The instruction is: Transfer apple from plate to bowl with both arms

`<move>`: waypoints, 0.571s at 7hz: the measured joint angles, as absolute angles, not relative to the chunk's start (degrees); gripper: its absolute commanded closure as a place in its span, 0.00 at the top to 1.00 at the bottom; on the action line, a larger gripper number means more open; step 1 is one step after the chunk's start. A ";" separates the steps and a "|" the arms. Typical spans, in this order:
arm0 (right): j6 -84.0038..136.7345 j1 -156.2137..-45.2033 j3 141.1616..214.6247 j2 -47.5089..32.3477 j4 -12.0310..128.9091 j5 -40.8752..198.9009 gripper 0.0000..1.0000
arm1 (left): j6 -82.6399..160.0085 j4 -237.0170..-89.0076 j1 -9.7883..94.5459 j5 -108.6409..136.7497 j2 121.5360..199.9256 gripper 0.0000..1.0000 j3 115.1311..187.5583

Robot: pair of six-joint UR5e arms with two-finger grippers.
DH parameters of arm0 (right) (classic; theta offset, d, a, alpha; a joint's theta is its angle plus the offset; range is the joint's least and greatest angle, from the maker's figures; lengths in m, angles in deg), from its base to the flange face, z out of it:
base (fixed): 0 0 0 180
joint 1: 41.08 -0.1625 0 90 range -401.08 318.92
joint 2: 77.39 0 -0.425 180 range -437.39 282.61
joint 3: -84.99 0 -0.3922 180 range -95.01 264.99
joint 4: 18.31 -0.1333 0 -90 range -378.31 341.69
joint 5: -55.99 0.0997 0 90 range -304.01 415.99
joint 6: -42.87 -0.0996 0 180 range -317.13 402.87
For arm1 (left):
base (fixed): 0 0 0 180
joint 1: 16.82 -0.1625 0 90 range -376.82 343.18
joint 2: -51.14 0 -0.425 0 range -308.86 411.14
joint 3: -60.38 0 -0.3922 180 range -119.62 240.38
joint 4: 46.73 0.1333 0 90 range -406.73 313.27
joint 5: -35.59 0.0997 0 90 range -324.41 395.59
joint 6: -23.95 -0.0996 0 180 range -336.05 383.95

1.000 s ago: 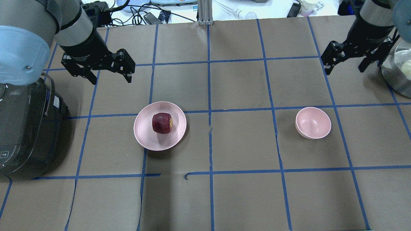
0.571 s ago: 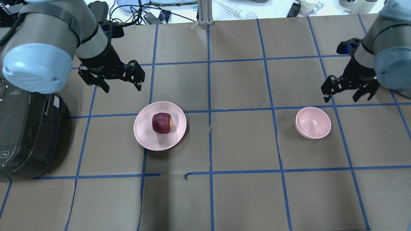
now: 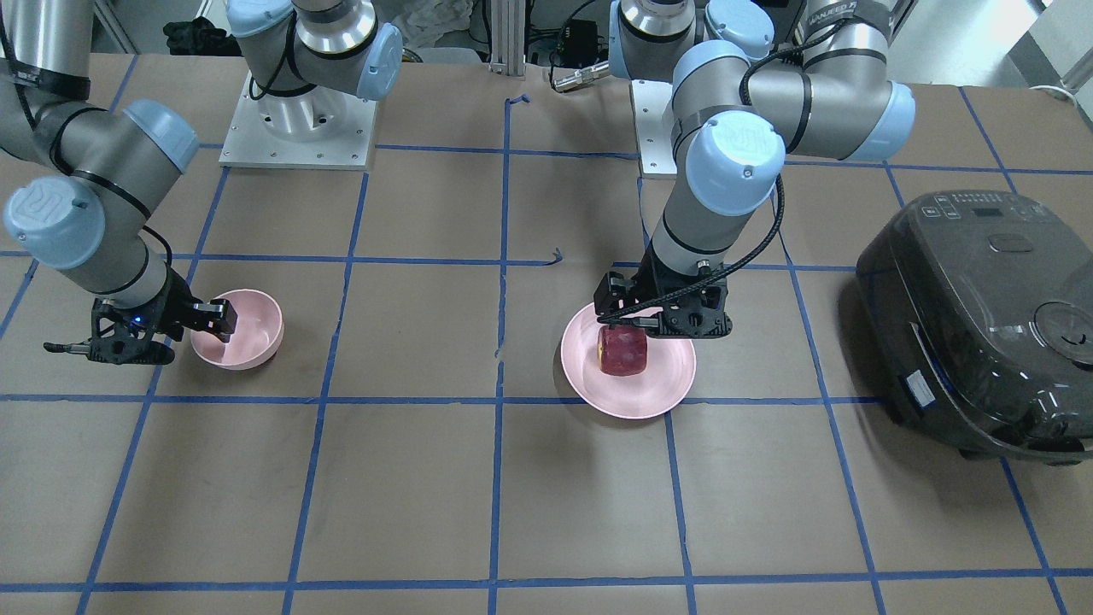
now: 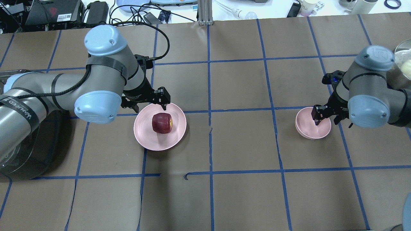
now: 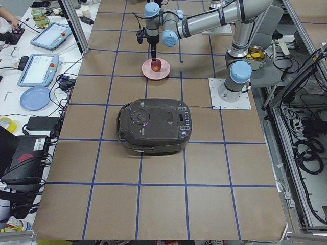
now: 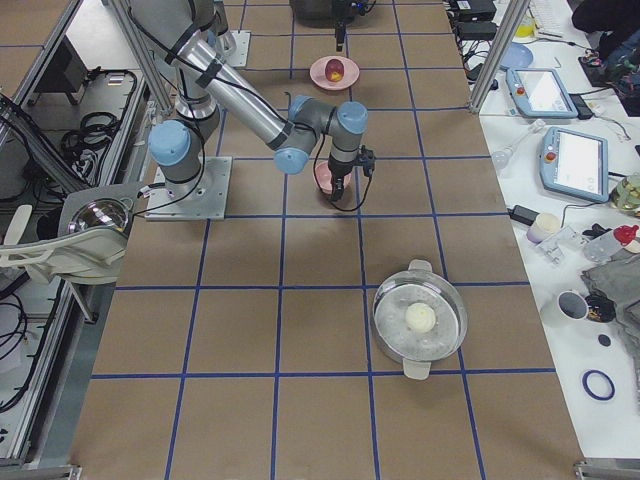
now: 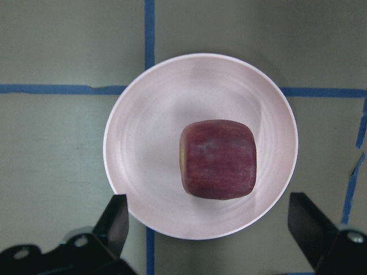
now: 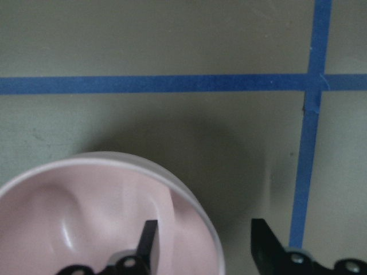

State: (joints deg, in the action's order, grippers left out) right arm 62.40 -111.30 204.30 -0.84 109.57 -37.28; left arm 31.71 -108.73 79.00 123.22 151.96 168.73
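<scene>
The dark red apple (image 4: 162, 123) (image 3: 622, 350) (image 7: 218, 159) lies on the wide pink plate (image 4: 144, 136) (image 3: 653, 395) (image 7: 137, 154). My left gripper (image 4: 146, 102) (image 3: 659, 323) (image 7: 209, 229) is open and hovers well above the plate's far edge, its fingers spread wider than the apple and not touching it. The small pink bowl (image 4: 308, 131) (image 3: 252, 342) (image 8: 69, 212) stands to the right, empty. My right gripper (image 4: 325, 117) (image 3: 141, 335) (image 8: 203, 246) is closing and straddles the bowl's rim, one finger inside and one outside.
A black rice cooker (image 3: 982, 325) (image 5: 153, 125) stands at the table's left end, under my left arm. A lidded steel pot (image 6: 420, 320) (image 4: 403, 54) sits at the right end. Cables and devices (image 4: 144, 12) lie beyond the far edge. Blue tape lines cross the brown cover.
My left gripper has moved right and down toward the plate's far edge. My right gripper has moved down and inward to the bowl, one finger now inside it. The apple has not moved.
</scene>
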 measured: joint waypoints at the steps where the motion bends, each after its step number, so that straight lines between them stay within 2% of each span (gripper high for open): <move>1: 63.08 -111.30 204.35 -0.87 110.03 -37.51 0.00 | 32.07 -107.37 80.01 123.55 153.71 1.00 169.01; 3: 62.91 -111.56 203.15 -0.67 109.15 -36.89 0.00 | 32.01 -104.79 80.67 124.36 157.09 1.00 169.53; 4: 61.88 -112.74 202.63 -0.45 108.51 -35.42 0.00 | 31.89 -103.32 80.77 125.34 158.32 0.87 170.32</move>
